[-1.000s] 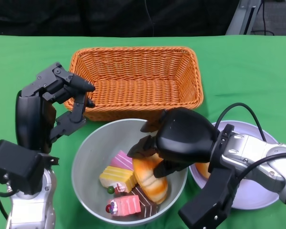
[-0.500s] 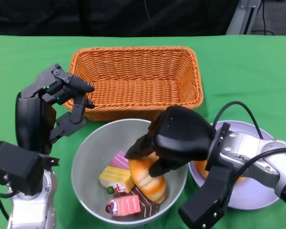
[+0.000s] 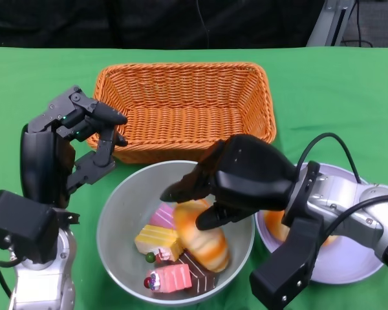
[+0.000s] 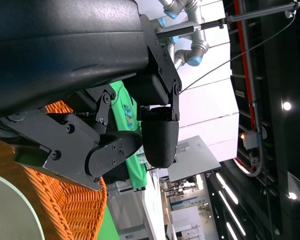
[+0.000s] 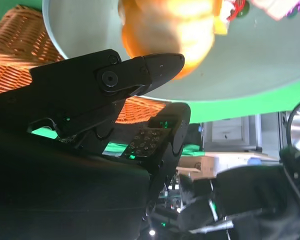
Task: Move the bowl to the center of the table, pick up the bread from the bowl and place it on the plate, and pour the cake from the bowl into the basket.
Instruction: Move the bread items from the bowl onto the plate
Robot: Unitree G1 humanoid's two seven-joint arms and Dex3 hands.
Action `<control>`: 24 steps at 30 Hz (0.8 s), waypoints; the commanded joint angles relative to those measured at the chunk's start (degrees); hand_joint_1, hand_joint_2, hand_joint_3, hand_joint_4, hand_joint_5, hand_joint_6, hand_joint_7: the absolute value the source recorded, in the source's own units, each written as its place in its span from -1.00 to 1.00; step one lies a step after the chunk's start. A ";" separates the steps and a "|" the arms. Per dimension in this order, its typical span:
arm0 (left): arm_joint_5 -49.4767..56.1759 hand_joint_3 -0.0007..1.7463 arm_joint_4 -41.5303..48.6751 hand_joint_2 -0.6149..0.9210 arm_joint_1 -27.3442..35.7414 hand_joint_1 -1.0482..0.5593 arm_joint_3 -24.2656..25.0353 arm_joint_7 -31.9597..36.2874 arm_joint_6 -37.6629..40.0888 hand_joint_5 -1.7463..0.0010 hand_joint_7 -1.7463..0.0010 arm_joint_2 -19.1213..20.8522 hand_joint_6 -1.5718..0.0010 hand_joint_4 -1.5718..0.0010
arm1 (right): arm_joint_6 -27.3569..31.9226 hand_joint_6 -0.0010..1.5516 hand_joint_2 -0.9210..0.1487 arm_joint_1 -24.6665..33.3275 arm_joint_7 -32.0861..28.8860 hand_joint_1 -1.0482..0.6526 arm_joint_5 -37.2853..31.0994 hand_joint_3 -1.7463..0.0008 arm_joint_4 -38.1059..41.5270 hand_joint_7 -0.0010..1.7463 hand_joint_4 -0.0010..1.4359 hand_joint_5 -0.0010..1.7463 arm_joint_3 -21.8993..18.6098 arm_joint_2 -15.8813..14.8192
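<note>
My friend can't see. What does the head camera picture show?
The robot's right hand reaches into a gray bowl, fingers around a bread roll lying beside cake slices. Behind sits an orange basket; the left hand hovers nearby.

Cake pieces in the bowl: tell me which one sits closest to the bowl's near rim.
The pink slice with the red cherry on its end, lying below the yellow slice and the pink-striped piece.
</note>
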 commanded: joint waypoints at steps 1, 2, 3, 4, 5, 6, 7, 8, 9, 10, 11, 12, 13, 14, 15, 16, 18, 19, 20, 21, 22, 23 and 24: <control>0.08 -0.05 0.23 0.72 -0.62 0.13 0.45 0.39 -0.88 -0.72 -0.47 0.91 -0.03 -0.09 | -0.75 0.00 -1.00 -1.08 -0.24 -0.29 1.46 0.91 -0.34 -0.97 0.27 -0.97 -1.50 -0.99; 0.04 -0.06 0.33 0.73 -0.67 0.13 0.48 0.37 -1.03 -0.72 -0.48 0.93 -0.03 -0.09 | -0.76 0.02 -0.99 -0.90 0.32 -0.33 1.99 0.93 -0.72 -0.97 0.26 -0.98 -1.90 -1.10; -0.26 -0.06 0.37 0.74 -0.69 0.13 0.48 0.13 -0.99 -0.72 -0.48 0.94 -0.03 -0.09 | -0.61 0.01 -0.98 -0.73 0.92 -0.36 2.39 0.95 -1.14 -0.97 0.24 -0.99 -2.24 -1.28; -0.50 -0.07 0.40 0.74 -0.70 0.13 0.47 -0.07 -0.95 -0.72 -0.47 0.94 -0.02 -0.09 | -0.51 -0.01 -0.98 -0.60 1.36 -0.40 2.64 0.96 -1.44 -0.99 0.22 -0.99 -2.49 -1.40; -0.78 -0.07 0.52 0.74 -0.75 0.13 0.47 -0.33 -1.06 -0.72 -0.47 0.96 -0.02 -0.09 | -0.22 -0.02 -0.99 -0.41 1.96 -0.43 2.83 0.97 -1.88 -0.99 0.20 -0.99 -2.77 -1.54; -0.83 -0.07 0.55 0.73 -0.76 0.13 0.46 -0.41 -1.04 -0.72 -0.47 1.02 -0.02 -0.09 | 0.33 -0.05 -0.99 -0.11 3.15 -0.46 3.17 0.97 -2.72 -1.00 0.17 -1.00 -3.13 -1.81; -0.77 -0.07 0.62 0.73 -0.79 0.12 0.46 -0.38 -1.12 -0.72 -0.46 1.09 -0.01 -0.08 | 0.87 -0.08 -1.00 0.24 4.65 -0.49 3.68 0.96 -3.64 -1.00 0.14 -1.00 -3.48 -2.08; -0.88 -0.07 0.64 0.73 -0.79 0.12 0.48 -0.40 -1.11 -0.73 -0.46 1.11 -0.01 -0.08 | 1.53 -0.14 -1.00 0.73 6.68 -0.52 4.41 0.96 -4.97 -1.00 0.08 -1.00 -3.85 -2.52; -1.02 -0.07 0.71 0.73 -0.81 0.12 0.53 -0.42 -1.12 -0.73 -0.45 1.12 -0.01 -0.08 | 2.22 -0.19 -1.00 1.28 8.93 -0.55 5.16 0.95 -6.47 -1.00 0.01 -1.00 -4.18 -3.02; -1.14 -0.07 0.77 0.73 -0.82 0.13 0.56 -0.45 -1.15 -0.73 -0.45 1.12 -0.02 -0.07 | 2.75 -0.21 -1.00 1.72 10.58 -0.57 5.71 0.94 -7.62 -1.00 -0.05 -1.00 -4.44 -3.35; -1.29 -0.07 0.80 0.74 -0.84 0.14 0.58 -0.52 -1.15 -0.72 -0.44 1.12 -0.02 -0.07 | 3.86 -0.24 -1.00 2.24 13.94 -0.60 6.75 0.93 -9.40 -1.00 -0.11 -1.00 -4.69 -3.90; -1.37 -0.08 0.81 0.74 -0.85 0.14 0.59 -0.56 -1.17 -0.72 -0.44 1.12 -0.02 -0.07 | 4.73 -0.27 -1.00 2.66 16.45 -0.64 7.49 0.92 -10.75 -1.00 -0.17 -1.00 -4.93 -4.23; -1.34 -0.08 0.77 0.74 -0.84 0.14 0.58 -0.50 -1.16 -0.72 -0.44 1.13 -0.03 -0.07 | 5.95 -0.29 -1.00 3.12 19.53 -0.65 8.12 0.91 -12.65 -1.00 -0.21 -1.00 -5.16 -4.78; -1.22 -0.08 0.67 0.74 -0.81 0.15 0.58 -0.33 -1.12 -0.71 -0.43 1.09 -0.03 -0.07 | 7.08 -0.31 -1.00 3.62 22.42 -0.70 8.75 0.90 -14.53 -1.00 -0.24 -1.00 -5.41 -5.35; -0.99 -0.08 0.58 0.74 -0.78 0.15 0.59 -0.06 -1.06 -0.71 -0.43 1.06 -0.04 -0.07 | 8.00 -0.31 -1.00 4.10 24.73 -0.72 9.34 0.90 -16.11 -1.00 -0.25 -1.00 -5.65 -5.82; -0.85 -0.08 0.49 0.74 -0.76 0.15 0.59 0.14 -0.98 -0.71 -0.43 1.02 -0.04 -0.08 | 8.78 -0.32 -1.00 4.52 26.75 -0.74 9.88 0.89 -17.48 -1.00 -0.27 -1.00 -5.85 -6.20; -1.09 -0.07 0.39 0.74 -0.73 0.16 0.58 -0.01 -0.87 -0.71 -0.43 0.96 -0.05 -0.07 | 10.21 -0.36 -1.00 5.05 30.68 -0.78 10.54 0.86 -20.00 -1.00 -0.34 -1.00 -6.02 -7.03; -1.00 -0.07 0.32 0.74 -0.70 0.17 0.59 0.05 -0.87 -0.71 -0.43 0.98 -0.05 -0.07 | 11.14 -0.39 -1.00 5.20 33.05 -0.79 10.57 0.85 -21.57 -1.00 -0.36 -1.00 -5.98 -7.51; -0.91 -0.07 0.28 0.74 -0.67 0.17 0.60 0.11 -0.89 -0.71 -0.43 1.00 -0.05 -0.07 | 11.86 -0.43 -1.00 5.35 34.76 -0.82 10.58 0.81 -22.73 -1.00 -0.42 -1.00 -5.99 -7.81; -0.70 -0.07 0.40 0.74 -0.70 0.17 0.63 0.24 -1.11 -0.71 -0.42 1.05 -0.05 -0.07 | 12.81 -0.44 -1.00 5.62 36.82 -0.82 10.32 0.79 -24.18 -1.00 -0.44 -1.00 -5.81 -8.15; -0.55 -0.07 0.55 0.74 -0.74 0.17 0.66 0.35 -1.35 -0.71 -0.42 1.05 -0.05 -0.07 | 13.85 -0.49 -1.00 5.89 38.80 -0.85 9.76 0.78 -25.53 -1.00 -0.51 -1.00 -5.48 -8.43; -0.64 -0.06 0.60 0.73 -0.75 0.18 0.67 0.30 -1.45 -0.71 -0.42 0.99 -0.05 -0.07 | 14.75 -0.53 -1.00 6.16 40.35 -0.88 9.30 0.76 -26.56 -1.00 -0.56 -1.00 -5.19 -8.56; -0.93 -0.05 0.49 0.73 -0.71 0.18 0.67 0.14 -1.32 -0.71 -0.41 0.89 -0.05 -0.07 | 15.52 -0.57 -1.00 6.44 41.56 -0.91 8.92 0.74 -27.35 -1.00 -0.61 -1.00 -4.98 -8.58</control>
